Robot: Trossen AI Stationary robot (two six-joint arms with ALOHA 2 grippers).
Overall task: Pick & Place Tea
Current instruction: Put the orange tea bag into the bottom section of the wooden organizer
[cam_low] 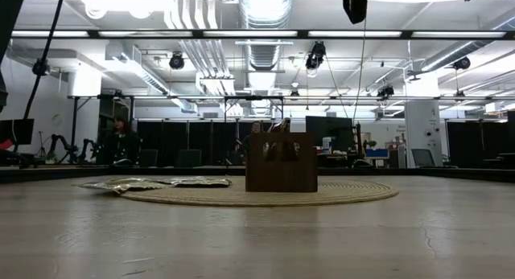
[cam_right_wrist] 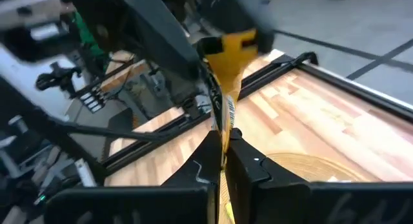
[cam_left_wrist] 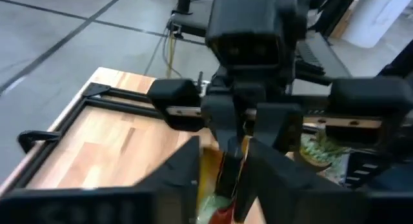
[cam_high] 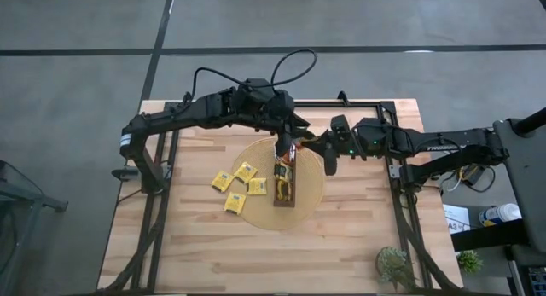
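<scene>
**Sachet pinched between two grippers, above the tray: risk of a tear or a drop**

My right gripper (cam_right_wrist: 224, 143) is pinched shut on the lower edge of one yellow sachet (cam_right_wrist: 226, 56). The paper stands upright out of its fingertips. In its own wrist view, the left gripper (cam_left_wrist: 226, 161) has its fingers a narrow way apart on either side of that same sachet. I cannot tell whether either pad touches the paper.

Both grippers meet in mid-air over the far end of the long brown tray (cam_high: 284, 187), which sits on the round tan disc (cam_high: 311, 194).

What worries me:

- **Tear or crumple.** If the left fingers have any purchase on the paper and I pull either arm away, the sachet gets stretched between them.
- **Slip.** The right grip looks to be on a thin edge only. A quick swing or wrist turn could let the sachet rotate or fall out.
- **Bad landing.** A drop from here could go into the tray, onto the disc or onto the table (cam_high: 358, 245). I judge it would be awkward to pick up again if it landed flat.
- **Collision.** The two grippers are very close together, so a sideways move by one could knock the other, or nudge the tray.

Four more yellow sachets (cam_high: 239, 181) lie loose on the left side of the disc, beside the tray. They are well clear of both grippers and in no danger for now.
</scene>
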